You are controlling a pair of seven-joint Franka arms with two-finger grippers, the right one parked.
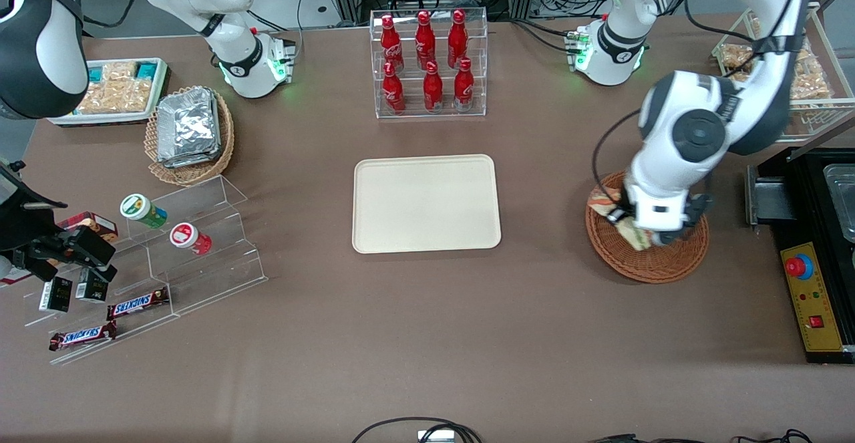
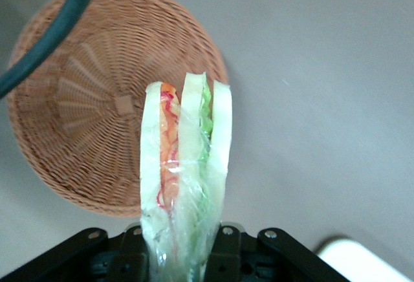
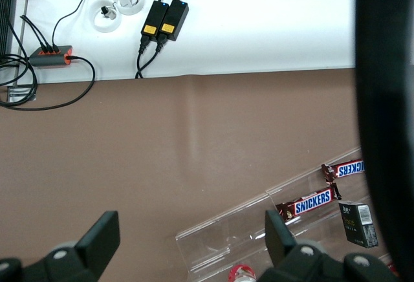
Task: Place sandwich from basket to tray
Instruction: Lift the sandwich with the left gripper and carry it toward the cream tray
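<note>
Your gripper [image 2: 178, 262] has its jaws pinching the sandwich [image 2: 184, 178] by one end — you can see the wedge poking out from between them in the left wrist view, with the clear wrap bunched up right where they squeeze. The sandwich looks lifted a little above the basket [image 2: 84, 114], which has nothing else in it there. From the front, the gripper [image 1: 634, 229] hangs over the basket [image 1: 658, 266] at the working arm's end of the desk [image 1: 427, 336], and a bit of the sandwich [image 1: 631, 232] peeks out under the wrist. This thing is light and soft. The bread will squash if you squeeze hard, and the wrap is slippery, so the wedge could slide out or swing as you move. It looks best to hold it by the bread itself and not only by the loose wrap — I cannot tell which one the jaws have more of. The tray [image 1: 426, 204] sits well apart from the basket, in the middle of the desk, and nothing is on it. You will likely need to carry the sandwich slowly and level toward it, then set it down flat.
</note>
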